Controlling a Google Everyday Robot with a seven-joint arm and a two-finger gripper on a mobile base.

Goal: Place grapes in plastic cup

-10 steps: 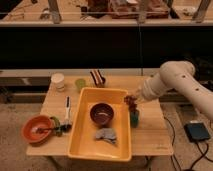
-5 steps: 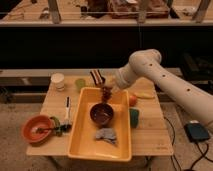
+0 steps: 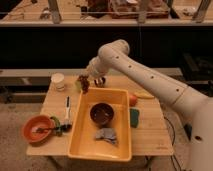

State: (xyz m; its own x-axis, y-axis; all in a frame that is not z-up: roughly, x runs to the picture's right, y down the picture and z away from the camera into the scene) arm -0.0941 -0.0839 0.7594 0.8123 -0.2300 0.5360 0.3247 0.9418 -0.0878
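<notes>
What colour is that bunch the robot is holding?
Dark reddish-purple; the camera view shows the grapes in the gripper, shut on them, near the white cup.

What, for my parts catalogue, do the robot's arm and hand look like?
The arm is smooth, off-white, built of thick rounded tubular segments with bulging joints and small dark dots; no cables show. Its hand, over the table's back edge, is small, details unclear.
</notes>
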